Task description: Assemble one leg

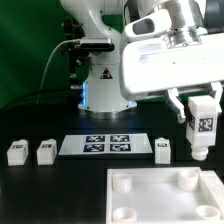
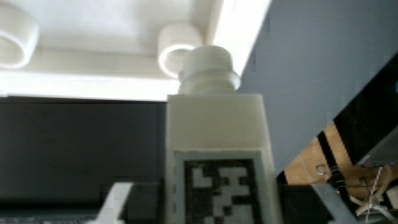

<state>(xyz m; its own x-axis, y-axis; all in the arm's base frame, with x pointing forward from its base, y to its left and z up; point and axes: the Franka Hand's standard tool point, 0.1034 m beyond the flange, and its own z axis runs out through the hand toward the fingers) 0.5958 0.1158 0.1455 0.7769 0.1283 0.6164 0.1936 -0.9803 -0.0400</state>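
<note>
My gripper (image 1: 203, 128) is shut on a white leg (image 1: 202, 125) with a black-and-white tag and holds it upright in the air, above the far right part of the white tabletop (image 1: 150, 200). In the wrist view the held leg (image 2: 214, 140) fills the middle, its round peg end toward the tabletop's edge (image 2: 107, 60), close to a round corner socket (image 2: 183, 40). Three more legs lie on the table: two at the exterior view's left (image 1: 16, 152) (image 1: 45, 151) and one (image 1: 163, 149) just right of the marker board.
The marker board (image 1: 103, 145) lies flat behind the tabletop. The robot's base (image 1: 105, 85) stands behind it. Round sockets (image 1: 186, 180) (image 1: 120, 182) sit in the tabletop's corners.
</note>
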